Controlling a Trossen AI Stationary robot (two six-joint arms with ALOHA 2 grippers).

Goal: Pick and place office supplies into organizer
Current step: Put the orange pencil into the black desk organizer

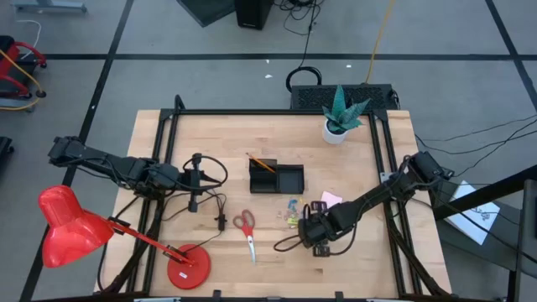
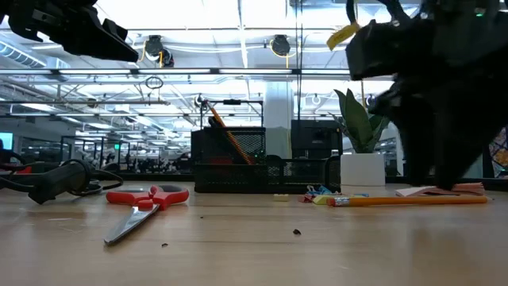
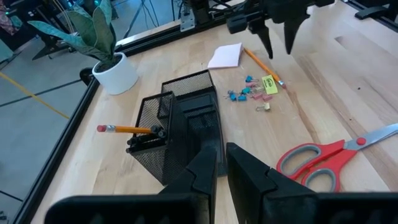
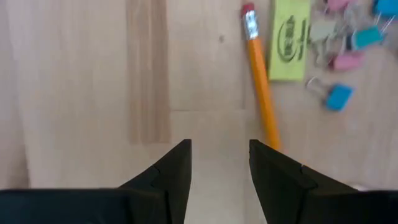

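The right gripper hangs low over bare table with its fingers parted and nothing between them, just beside an orange pencil. The pencil lies flat on the wood, its long axis running away from the gripper, eraser end farthest from it. Beside that eraser end lie a small yellow piece and a scatter of blue and pink clips, with the pink sticky-note pad near them, towards the table's right side. The red-handled scissors lie flat near the front edge, handles towards the organizer, blades pointing away from it. Another pencil leans in the organizer's taller compartment, eraser end uppermost. The left gripper waits on the table's left, its fingers nearly together and empty.
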